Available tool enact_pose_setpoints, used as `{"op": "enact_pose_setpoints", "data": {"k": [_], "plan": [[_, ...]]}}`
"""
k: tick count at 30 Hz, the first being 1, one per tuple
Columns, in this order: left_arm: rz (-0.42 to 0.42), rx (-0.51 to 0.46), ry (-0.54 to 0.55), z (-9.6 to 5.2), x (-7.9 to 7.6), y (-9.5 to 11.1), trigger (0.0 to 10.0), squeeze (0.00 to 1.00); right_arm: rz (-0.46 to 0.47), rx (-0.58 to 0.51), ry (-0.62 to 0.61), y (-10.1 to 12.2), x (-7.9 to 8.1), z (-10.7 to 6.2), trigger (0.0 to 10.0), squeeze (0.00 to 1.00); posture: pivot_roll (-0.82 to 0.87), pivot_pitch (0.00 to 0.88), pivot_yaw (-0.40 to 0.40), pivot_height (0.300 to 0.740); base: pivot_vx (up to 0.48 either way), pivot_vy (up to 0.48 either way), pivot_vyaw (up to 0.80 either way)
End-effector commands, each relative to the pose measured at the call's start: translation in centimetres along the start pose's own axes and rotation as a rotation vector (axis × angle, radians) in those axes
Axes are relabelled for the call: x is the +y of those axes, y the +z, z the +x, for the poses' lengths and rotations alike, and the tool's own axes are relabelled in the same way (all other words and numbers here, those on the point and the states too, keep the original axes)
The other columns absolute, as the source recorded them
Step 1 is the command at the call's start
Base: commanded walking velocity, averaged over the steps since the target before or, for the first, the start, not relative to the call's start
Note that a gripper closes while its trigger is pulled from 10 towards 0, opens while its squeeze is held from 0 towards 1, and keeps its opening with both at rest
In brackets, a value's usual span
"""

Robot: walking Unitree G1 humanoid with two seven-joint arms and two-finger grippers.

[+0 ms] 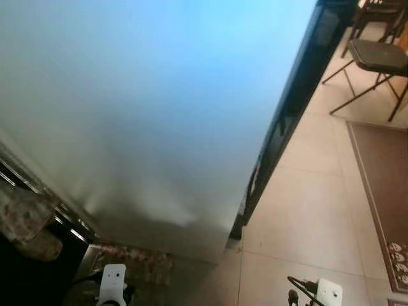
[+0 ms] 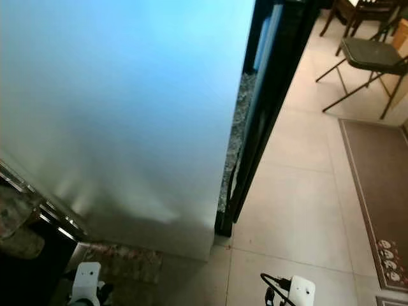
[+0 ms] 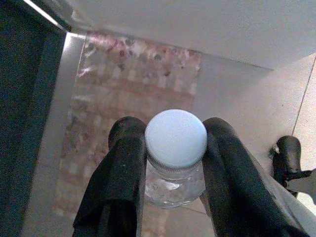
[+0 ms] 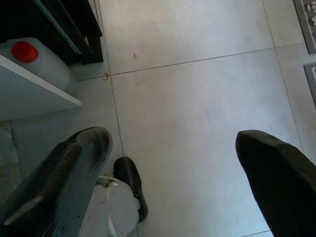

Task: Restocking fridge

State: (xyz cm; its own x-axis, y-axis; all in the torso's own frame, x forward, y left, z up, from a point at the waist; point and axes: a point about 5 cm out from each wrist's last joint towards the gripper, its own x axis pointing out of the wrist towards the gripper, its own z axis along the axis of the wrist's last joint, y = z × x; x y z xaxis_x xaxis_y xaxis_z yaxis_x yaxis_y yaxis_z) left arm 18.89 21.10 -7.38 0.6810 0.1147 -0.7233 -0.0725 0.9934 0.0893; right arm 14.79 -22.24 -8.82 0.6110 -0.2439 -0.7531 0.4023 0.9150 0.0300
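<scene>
In the left wrist view my left gripper (image 3: 174, 131) is shut on a clear bottle (image 3: 176, 140) with a white screw cap, one black finger on each side of its neck. It hangs above a patterned floor mat (image 3: 128, 98). A broad pale fridge door (image 1: 146, 108) stands close in front of me, with a separate black-framed unit behind it to the right. My right gripper (image 4: 175, 140) is open over bare floor tiles, nothing between its fingers. A white jug with a red cap (image 4: 34, 59) stands behind a white edge near it.
Beige floor tiles (image 1: 306, 217) stretch to the right. A folding chair (image 1: 376, 60) stands at the far right and a brown rug (image 1: 382, 185) lies below it. The dark fridge with metal trim (image 1: 25, 229) is low on my left.
</scene>
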Motion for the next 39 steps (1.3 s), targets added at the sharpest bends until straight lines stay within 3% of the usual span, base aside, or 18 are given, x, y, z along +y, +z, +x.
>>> {"op": "enact_pose_setpoints", "data": {"k": [1,11,27,39], "plan": [[0.005,0.025,0.002,-0.16,0.36,-0.58,10.0,0.0,0.023,0.011,-0.01,-0.52,-0.31,-0.17,10.0,0.0,-0.06,0.088,-0.007,0.74,0.0,0.0,0.0],[0.01,0.039,-0.003,-0.28,0.41,-1.0,10.0,0.0,0.036,0.02,-0.012,-0.52,-0.52,-0.13,10.0,0.0,-0.06,0.085,-0.008,0.74,0.0,0.0,0.0],[0.0,0.038,-0.005,-0.3,0.65,-0.99,10.0,0.0,0.039,0.022,-0.006,-0.17,-0.43,0.04,10.0,0.0,-0.06,0.109,-0.013,0.74,0.261,0.0,0.0],[0.0,0.035,-0.008,-0.29,0.29,-1.01,10.0,0.0,0.029,-0.011,0.003,0.31,-0.27,0.11,10.0,0.0,-0.06,0.13,-0.016,0.74,0.261,0.0,-0.5]]}}
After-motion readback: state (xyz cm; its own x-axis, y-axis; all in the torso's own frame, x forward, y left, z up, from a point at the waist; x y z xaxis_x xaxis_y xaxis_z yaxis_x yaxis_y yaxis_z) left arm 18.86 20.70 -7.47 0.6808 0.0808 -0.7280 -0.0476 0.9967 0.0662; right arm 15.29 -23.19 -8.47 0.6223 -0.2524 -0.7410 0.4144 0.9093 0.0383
